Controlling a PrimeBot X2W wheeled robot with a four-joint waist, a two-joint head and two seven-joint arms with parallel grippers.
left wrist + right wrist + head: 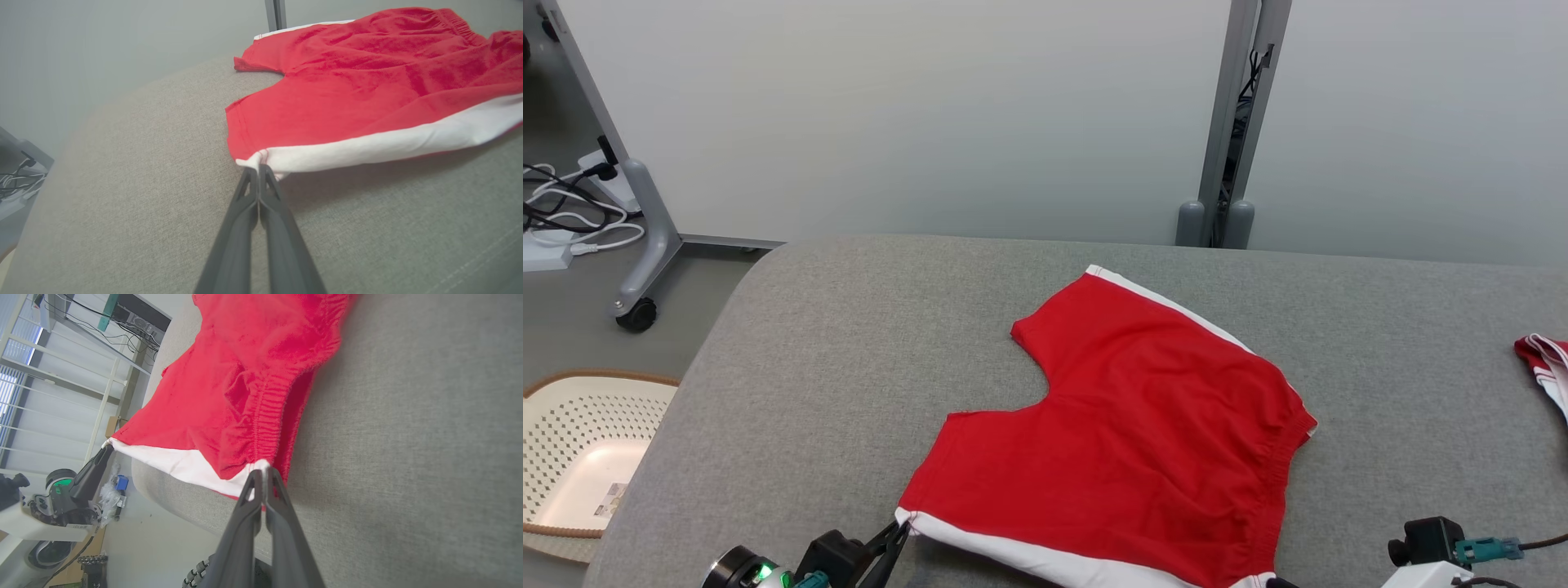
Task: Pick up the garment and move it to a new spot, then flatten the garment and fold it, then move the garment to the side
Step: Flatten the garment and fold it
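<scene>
Head view: where is the garment (1127,433) seen?

It is spread on the grey counter (809,367), right of the middle. It is red with white side bands, and its near edge is lifted slightly off the surface.

How is the left tool (258,169) set?

In the left wrist view, its fingers (239,216) are pressed together on the white corner of the near leg hem.

And the right tool (261,473)?

It is clamped on the white band at the waistband end, just beside the gathered elastic. The white edge is held stretched between the two tools.

What else is seen?

A perforated cream basket (572,441) is set on the floor to the left of the counter. A second red-and-white cloth (1543,359) is laid at the counter's right side, well apart from the garment.
</scene>
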